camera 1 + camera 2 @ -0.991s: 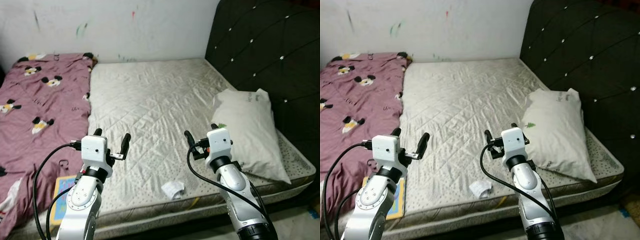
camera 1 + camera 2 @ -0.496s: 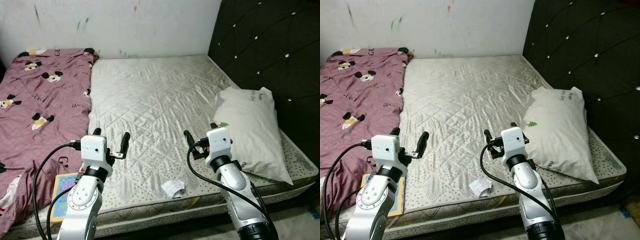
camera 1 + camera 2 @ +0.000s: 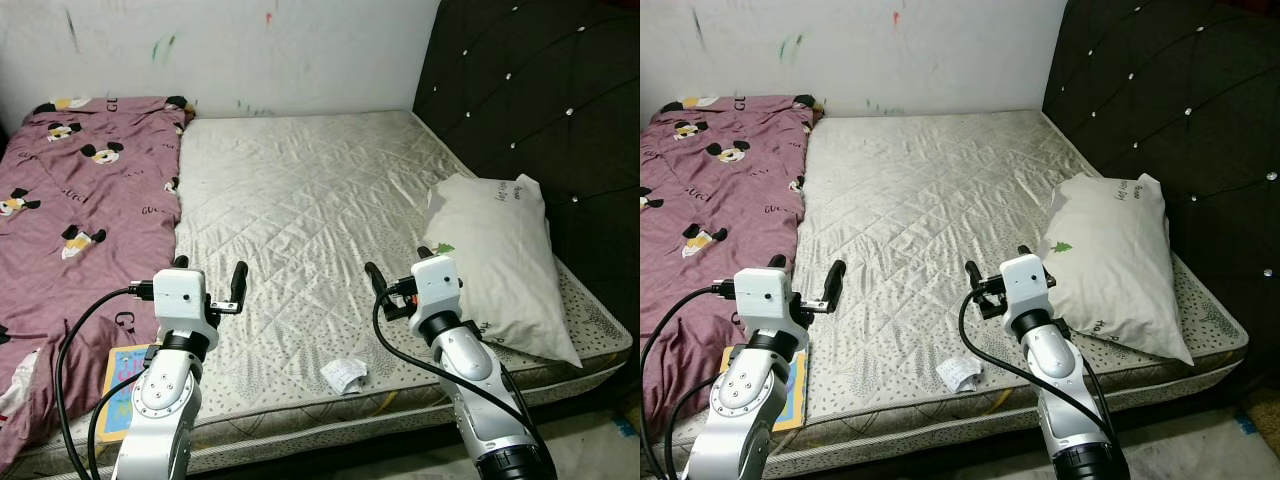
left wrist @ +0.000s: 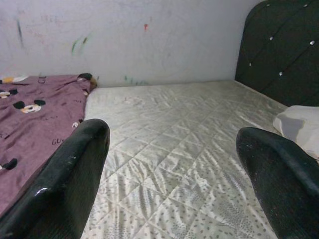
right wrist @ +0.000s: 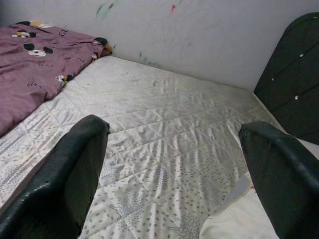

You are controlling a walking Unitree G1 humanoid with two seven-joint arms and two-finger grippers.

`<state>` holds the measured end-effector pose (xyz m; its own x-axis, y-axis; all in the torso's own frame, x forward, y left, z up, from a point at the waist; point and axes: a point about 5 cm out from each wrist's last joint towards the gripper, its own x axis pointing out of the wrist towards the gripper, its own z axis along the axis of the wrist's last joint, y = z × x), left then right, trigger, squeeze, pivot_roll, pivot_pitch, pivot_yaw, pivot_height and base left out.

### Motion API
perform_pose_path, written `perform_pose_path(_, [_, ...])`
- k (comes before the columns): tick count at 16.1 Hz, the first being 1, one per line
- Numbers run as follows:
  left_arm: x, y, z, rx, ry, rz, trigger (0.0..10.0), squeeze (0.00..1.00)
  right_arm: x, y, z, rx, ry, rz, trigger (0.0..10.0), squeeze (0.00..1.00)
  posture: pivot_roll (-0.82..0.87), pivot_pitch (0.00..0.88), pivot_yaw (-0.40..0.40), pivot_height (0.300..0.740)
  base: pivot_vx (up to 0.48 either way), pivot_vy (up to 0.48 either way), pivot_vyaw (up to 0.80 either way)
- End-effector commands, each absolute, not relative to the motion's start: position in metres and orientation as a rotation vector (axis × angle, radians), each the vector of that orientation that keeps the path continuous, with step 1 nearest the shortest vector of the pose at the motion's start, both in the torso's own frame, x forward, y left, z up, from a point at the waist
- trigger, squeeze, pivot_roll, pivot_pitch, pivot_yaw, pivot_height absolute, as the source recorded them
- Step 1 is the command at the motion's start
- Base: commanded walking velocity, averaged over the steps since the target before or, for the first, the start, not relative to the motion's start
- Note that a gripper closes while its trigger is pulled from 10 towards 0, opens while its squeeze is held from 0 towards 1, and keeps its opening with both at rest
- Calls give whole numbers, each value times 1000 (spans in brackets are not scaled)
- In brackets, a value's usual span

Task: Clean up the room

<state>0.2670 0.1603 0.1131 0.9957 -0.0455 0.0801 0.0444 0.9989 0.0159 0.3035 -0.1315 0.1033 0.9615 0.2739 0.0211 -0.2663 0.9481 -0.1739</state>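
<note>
change: left gripper has drifted slightly to the robot's left since 1 s ago, right gripper steady | state: both wide open, empty | target: crumpled paper at mattress front edge, between arms, untouched | meaning: still approaching, no pickup begun

"GUCCI" printed repeatedly on maroon blanket.

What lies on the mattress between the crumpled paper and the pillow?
Bare mattress between the crumpled paper and pillow; in the left eye view the right gripper hangs above that stretch.
</note>
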Motion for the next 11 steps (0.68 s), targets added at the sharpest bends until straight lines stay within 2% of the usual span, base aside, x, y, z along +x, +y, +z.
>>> perform_pose_path(1, [269,160,114,17,-75,-35,10000,0,305,-132,107,-170,-51,282,10000,0,12,24,-49,705,0,0,0])
perform_pose_path(8, [269,158,113,9,-69,-42,10000,0,303,-131,107,-167,-52,304,10000,0,12,18,-53,665,0,0,0])
perform_pose_path(11, [268,157,112,8,-69,-39,10000,0,303,-131,107,-168,-53,311,10000,0,12,17,-56,665,0,0,0])
